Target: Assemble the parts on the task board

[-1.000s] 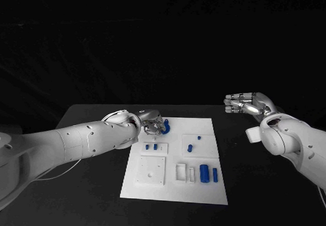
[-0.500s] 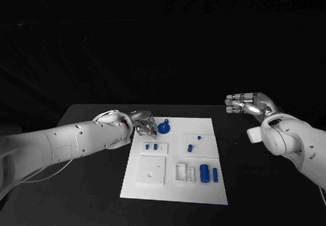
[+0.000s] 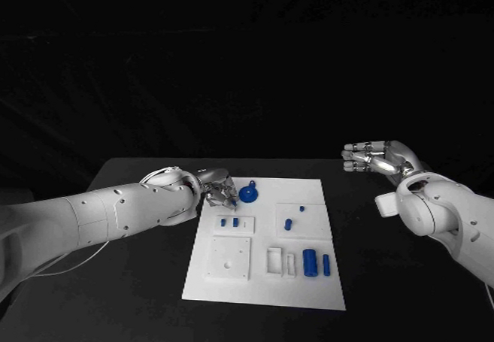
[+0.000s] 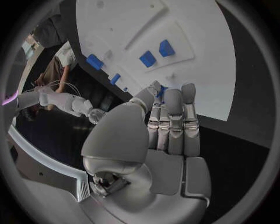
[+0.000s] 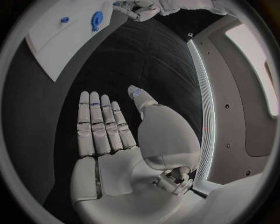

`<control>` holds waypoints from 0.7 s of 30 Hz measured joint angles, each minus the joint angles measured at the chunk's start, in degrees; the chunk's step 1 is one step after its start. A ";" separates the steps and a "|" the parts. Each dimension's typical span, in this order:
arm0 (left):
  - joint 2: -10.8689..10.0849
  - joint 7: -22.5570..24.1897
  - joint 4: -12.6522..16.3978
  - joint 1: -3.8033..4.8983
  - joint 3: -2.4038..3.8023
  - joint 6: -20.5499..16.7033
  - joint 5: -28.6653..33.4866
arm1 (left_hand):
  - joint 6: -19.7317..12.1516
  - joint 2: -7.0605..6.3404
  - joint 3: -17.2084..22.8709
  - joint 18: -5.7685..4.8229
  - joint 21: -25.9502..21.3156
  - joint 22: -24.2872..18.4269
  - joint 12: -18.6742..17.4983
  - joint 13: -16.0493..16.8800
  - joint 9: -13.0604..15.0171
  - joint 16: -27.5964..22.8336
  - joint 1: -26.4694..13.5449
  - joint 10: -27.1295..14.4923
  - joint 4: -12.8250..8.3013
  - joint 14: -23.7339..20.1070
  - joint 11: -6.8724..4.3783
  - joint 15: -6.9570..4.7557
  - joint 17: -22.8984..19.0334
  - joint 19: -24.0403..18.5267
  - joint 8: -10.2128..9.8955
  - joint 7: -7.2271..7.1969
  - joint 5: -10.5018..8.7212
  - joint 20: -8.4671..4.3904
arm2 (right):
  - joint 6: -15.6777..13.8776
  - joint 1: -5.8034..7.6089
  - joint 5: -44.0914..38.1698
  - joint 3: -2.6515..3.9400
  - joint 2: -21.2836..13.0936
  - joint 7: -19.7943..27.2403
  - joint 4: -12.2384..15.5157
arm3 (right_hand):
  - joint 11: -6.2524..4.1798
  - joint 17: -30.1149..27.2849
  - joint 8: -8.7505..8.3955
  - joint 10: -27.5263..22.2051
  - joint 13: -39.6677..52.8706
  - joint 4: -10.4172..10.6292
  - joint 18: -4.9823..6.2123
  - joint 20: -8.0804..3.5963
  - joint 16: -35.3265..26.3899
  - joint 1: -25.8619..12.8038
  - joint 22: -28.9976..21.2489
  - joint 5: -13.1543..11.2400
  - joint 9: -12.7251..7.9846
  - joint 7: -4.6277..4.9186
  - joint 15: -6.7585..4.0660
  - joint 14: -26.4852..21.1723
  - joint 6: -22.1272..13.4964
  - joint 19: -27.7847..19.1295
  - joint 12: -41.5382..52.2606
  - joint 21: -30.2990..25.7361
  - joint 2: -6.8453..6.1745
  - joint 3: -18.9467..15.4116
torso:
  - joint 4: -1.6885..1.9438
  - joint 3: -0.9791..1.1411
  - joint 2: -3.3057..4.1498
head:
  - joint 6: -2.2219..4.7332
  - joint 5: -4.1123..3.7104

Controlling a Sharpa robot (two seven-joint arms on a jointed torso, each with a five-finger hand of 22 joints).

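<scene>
A white task board [image 3: 259, 292] is lying in the middle of a black table [image 3: 145, 288]. Small blue parts are sitting on it: a round knob-like part [image 3: 250, 193] near the far edge, two small blocks [image 3: 230, 223] below it, and two upright pegs [image 3: 317, 261] toward the near right. They are looking like rigid, light, smooth plastic, so pinching each across its sides seems safest.

The left hand [image 3: 216, 189] is hovering at the board's far left edge, fingers curled and pinching a small blue part; the round part is lying just beside its fingertips, at three o'clock. The right hand [image 3: 377, 157] is hanging released, well apart at the board's two o'clock.
</scene>
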 measured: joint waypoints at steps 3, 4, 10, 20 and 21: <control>0.03 -0.06 -0.30 0.00 -0.03 0.22 -0.12 | 0.00 0.00 0.00 0.00 0.00 0.00 0.00 0.00 -0.02 0.00 0.00 0.00 0.00 0.00 0.00 0.00 0.00 0.00 0.18 0.00 0.00 0.00 | 0.00 0.00 0.00 0.00 -0.04 0.00 0.02 | 0.00 0.00 0.00 0.00 0.00 0.00 0.00 0.00 0.00 0.00 0.00 0.00 0.00 0.00 0.00 0.00 0.00 0.00 0.00 0.00 0.00 0.00 | 0.00 0.02 0.00 | 0.00 0.01; 0.05 -0.08 -0.41 -0.01 -0.04 0.27 -0.18 | -0.01 0.00 0.00 0.00 0.00 0.00 0.00 0.00 -0.02 0.00 0.00 0.00 0.00 0.00 0.00 0.00 0.00 0.00 0.18 0.00 0.00 0.00 | 0.00 0.00 0.00 0.00 -0.04 0.00 0.03 | 0.00 0.00 0.00 0.00 0.00 0.00 0.00 0.00 0.00 0.00 0.00 0.00 0.00 0.00 0.00 0.00 0.00 0.00 0.00 0.00 0.00 0.00 | 0.00 0.03 0.00 | -0.02 0.01; 0.35 -0.13 -1.12 -0.03 -0.10 0.42 -0.62 | -0.02 -0.01 0.00 0.00 0.00 -0.01 0.00 0.00 0.00 0.00 0.00 0.00 0.00 0.00 0.00 0.00 -0.01 0.00 0.19 0.00 0.00 0.00 | 0.00 0.00 0.00 0.00 -0.08 0.00 0.06 | 0.00 0.00 0.00 0.00 0.00 0.00 0.00 0.00 0.00 0.00 0.00 0.00 0.00 0.00 0.00 0.00 0.00 0.00 0.00 0.00 0.00 0.00 | -0.03 0.04 0.01 | -0.04 0.07; 1.44 -0.12 -2.40 -0.15 -0.28 0.54 -1.12 | -0.14 -0.05 0.00 -0.01 0.00 -0.01 0.00 -0.02 0.02 0.00 0.04 -0.01 0.00 0.00 0.00 0.00 -0.01 0.00 0.19 0.05 -0.01 0.00 | 0.00 -0.01 -0.01 0.00 -0.04 0.00 0.08 | 0.00 0.00 0.00 0.00 0.00 0.00 0.00 0.00 0.00 0.00 0.00 0.00 0.00 0.00 0.00 0.00 0.00 0.00 0.00 0.00 0.00 0.00 | -0.09 0.03 0.02 | -0.08 0.06; 1.53 -0.11 -2.50 -0.17 -0.31 0.57 -1.14 | -0.15 -0.05 0.00 -0.01 0.00 -0.01 0.00 -0.02 0.02 0.00 0.04 0.00 0.00 0.00 0.00 0.00 -0.01 0.00 0.19 0.05 -0.01 0.00 | 0.00 -0.01 -0.01 0.00 -0.04 0.00 0.08 | 0.00 0.00 0.00 0.00 0.00 0.00 0.00 0.00 0.00 0.00 0.00 0.00 0.00 0.00 0.00 0.00 0.00 0.00 0.00 0.00 0.00 0.00 | -0.10 0.03 0.02 | -0.09 0.06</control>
